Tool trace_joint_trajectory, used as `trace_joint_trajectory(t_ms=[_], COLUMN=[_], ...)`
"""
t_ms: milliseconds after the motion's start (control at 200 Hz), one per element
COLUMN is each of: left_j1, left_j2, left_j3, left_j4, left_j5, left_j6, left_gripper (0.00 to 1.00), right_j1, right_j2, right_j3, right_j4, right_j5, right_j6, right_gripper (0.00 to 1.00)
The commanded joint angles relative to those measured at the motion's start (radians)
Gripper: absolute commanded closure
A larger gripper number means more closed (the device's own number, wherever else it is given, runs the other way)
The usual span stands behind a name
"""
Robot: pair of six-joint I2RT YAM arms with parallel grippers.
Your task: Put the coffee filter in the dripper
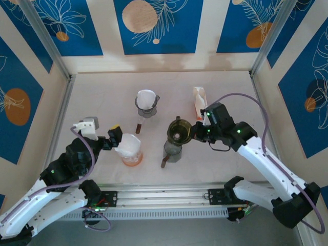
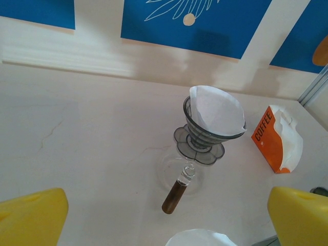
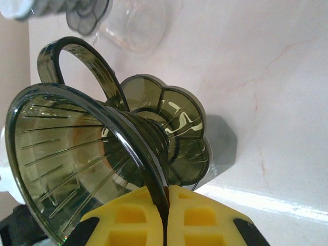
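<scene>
Currently: right pincer (image 3: 165, 215) is clamped together on the rim of the dark olive-green ribbed plastic dripper (image 3: 77, 154), which hangs empty, mouth up, in the air beside a clear glass server (image 1: 173, 152). Meanwhile the left pincer (image 2: 165, 220) stands fully apart, holding nothing. The white paper filter cone (image 1: 130, 145) stands point-down, axis vertical, in an orange translucent cup (image 1: 132, 160), just below and between that pincer's 2 fingers. The green dripper lies beyond it, to that pincer's right. Judgement: the left arm is nearer the filter, so close on its rim, then carry rightward.
</scene>
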Motion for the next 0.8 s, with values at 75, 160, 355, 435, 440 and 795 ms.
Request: trace_joint_trajectory(t_ms=[75, 160, 355, 435, 440, 795], left_j1=[0.008, 0.008, 0.008, 0.008, 0.007, 0.008], left_j2=[-0.026, -0.023, -0.028, -0.028, -0.028, -0.029], left_j3=[-0.016, -0.016, -0.021, -0.022, -0.023, -0.027], left_j4=[0.016, 0.012, 0.013, 0.016, 0.016, 0.013], left_j5=[-0.015, -0.011, -0.019, -0.021, -0.020, -0.022], left_j6=[-0.020, -0.020, -0.019, -0.017, -0.017, -0.016], left_gripper=[0.00, 0.00, 0.00, 0.00, 0.00, 0.00], right_j1=[0.054, 0.068, 0.093, 0.101, 0.101, 0.107], right_j2=[0.076, 0.093, 0.107, 0.116, 0.117, 0.168], right_j3=[0.042, 0.045, 0.042, 0.045, 0.045, 0.077], right_j4=[-0.074, -0.074, -0.061, -0.060, -0.059, -0.089], right_j5=[-0.031, -0.022, -0.002, -0.001, -0.001, 0.018], right_j6=[0.007, 0.010, 0.020, 0.021, 0.021, 0.004], right_gripper=[1.00, 1.00, 1.00, 1.00, 1.00, 0.99])
